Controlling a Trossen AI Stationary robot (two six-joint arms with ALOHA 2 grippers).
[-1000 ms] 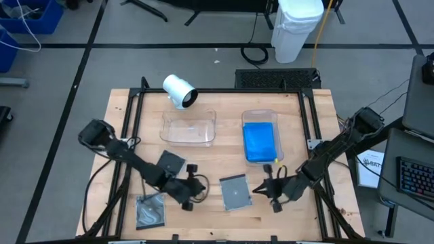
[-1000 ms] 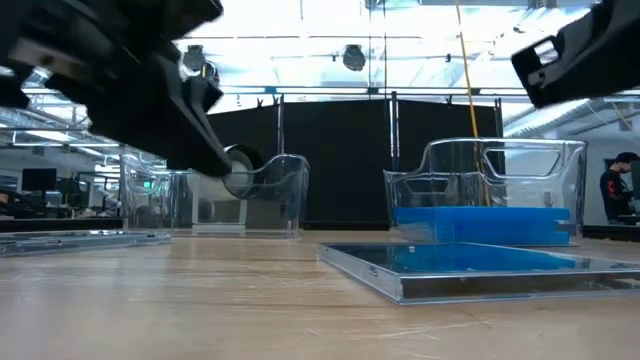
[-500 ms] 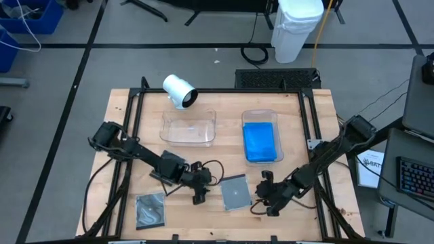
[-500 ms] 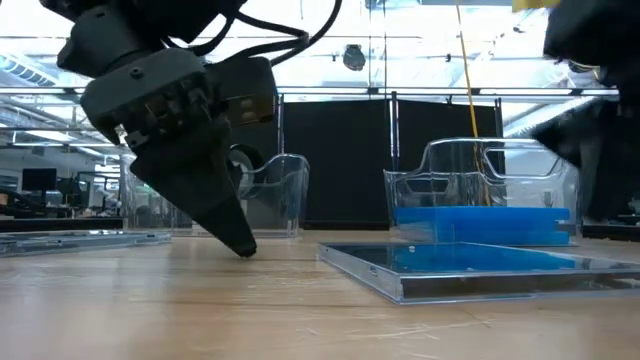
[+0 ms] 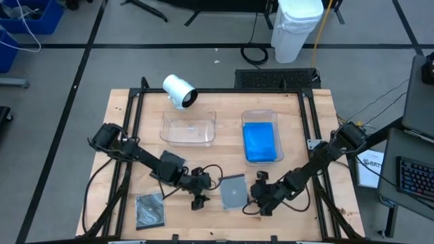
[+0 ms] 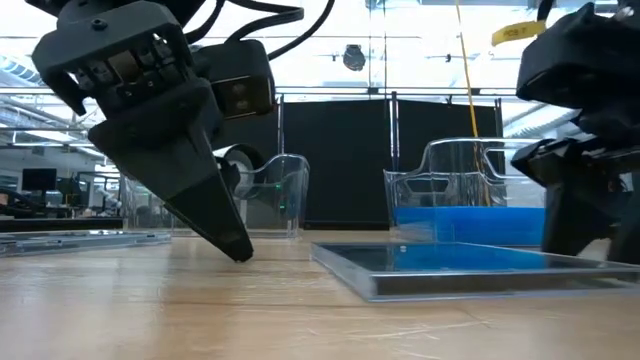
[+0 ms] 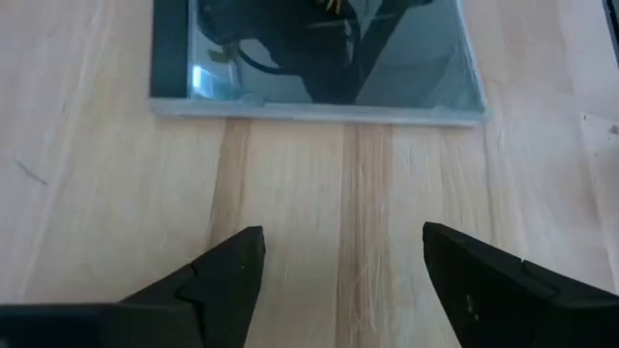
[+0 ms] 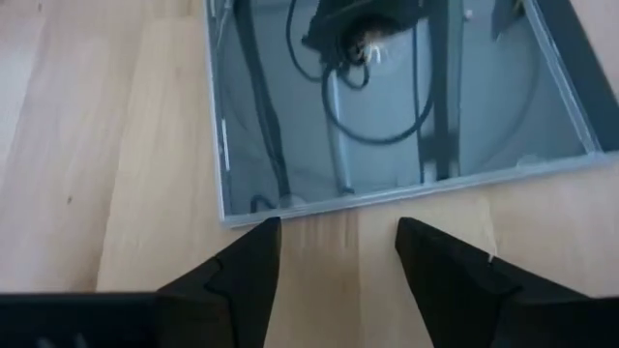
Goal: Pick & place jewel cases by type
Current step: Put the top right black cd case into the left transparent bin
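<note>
Grey jewel case [image 7: 314, 53] runs partly out of view.

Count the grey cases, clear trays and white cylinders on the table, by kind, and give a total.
Grey cases: 3
Clear trays: 2
White cylinder: 1
Total: 6

Pale wooden tabletop [image 5: 129, 122] with a dark frame around it. Lying on it: a white cylinder [image 5: 179, 91] at the far edge, an empty clear tray [image 5: 188, 128], a second clear tray [image 5: 261, 116] holding blue cases [image 5: 260, 141], and three grey jewel cases [image 5: 234, 192] [image 5: 150, 210] near the front.
</note>
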